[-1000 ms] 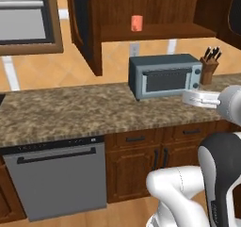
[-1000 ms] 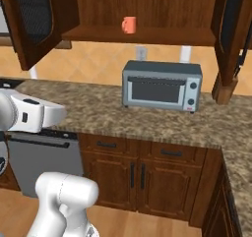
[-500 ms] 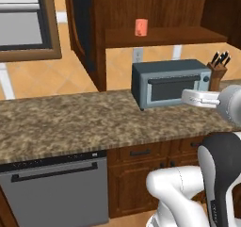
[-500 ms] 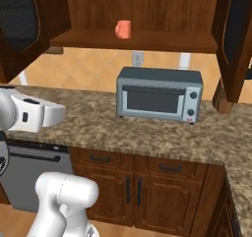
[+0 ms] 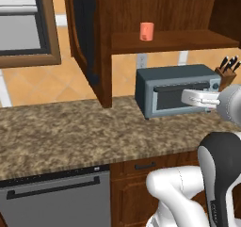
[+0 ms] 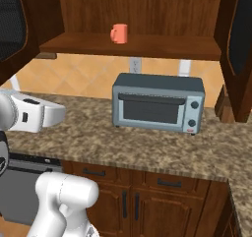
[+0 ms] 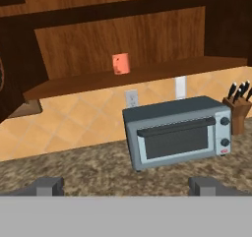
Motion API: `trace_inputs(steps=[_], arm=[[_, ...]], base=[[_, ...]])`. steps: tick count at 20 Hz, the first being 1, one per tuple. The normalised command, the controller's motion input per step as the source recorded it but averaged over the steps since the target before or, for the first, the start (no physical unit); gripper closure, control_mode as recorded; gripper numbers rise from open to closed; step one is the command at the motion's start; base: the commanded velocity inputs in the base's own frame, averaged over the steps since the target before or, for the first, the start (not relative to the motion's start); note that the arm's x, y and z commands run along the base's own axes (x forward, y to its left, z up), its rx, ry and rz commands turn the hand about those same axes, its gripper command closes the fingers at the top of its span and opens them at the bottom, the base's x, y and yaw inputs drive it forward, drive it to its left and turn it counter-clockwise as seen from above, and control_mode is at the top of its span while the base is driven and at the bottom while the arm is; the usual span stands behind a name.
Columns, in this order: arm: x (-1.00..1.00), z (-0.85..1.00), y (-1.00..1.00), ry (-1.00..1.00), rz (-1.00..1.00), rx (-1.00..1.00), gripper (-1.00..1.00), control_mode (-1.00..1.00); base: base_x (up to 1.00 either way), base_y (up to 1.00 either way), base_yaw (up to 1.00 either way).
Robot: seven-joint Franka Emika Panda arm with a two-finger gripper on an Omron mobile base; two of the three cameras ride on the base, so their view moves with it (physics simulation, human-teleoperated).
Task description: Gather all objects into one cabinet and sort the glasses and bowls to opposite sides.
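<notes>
Salmon-pink cup point(image 5: 147, 31) is sitting on the open cabinet's point(image 5: 160, 41) bottom board in the left base view, above the grey toaster oven point(image 5: 176, 89) and well up-left of the white hand. Right base view: the cup's handle is pointing left, and the granite counter point(image 6: 123, 145) is lying below. Hand view: the gripper point(image 7: 127, 186) is standing spread wide, holding nothing, with the cup far ahead and above, left of a knife block point(image 7: 238, 110).

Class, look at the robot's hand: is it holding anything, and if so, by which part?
Nothing is held. The hand is open, its fingertips wide apart with only granite counter between them; the salmon-pink cup stands untouched on the cabinet shelf.
</notes>
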Motion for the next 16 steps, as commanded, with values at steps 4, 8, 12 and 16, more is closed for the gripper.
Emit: trace_inputs(steps=[4, 8, 12, 16], arm=[[0.00, 0.00, 0.00, 0.00, 0.00, 0.00, -1.00, 1.00], [0.00, 0.00, 0.00, 0.00, 0.00, 0.00, -1.00, 1.00], [0.00, 0.00, 0.00, 0.00, 0.00, 0.00, -1.00, 1.00], [0.00, 0.00, 0.00, 0.00, 0.00, 0.00, -1.00, 1.00]], base=[[0.47, -0.03, 0.00], [0.42, -0.01, 0.00], [0.23, 0.00, 0.00], [0.34, 0.00, 0.00]])
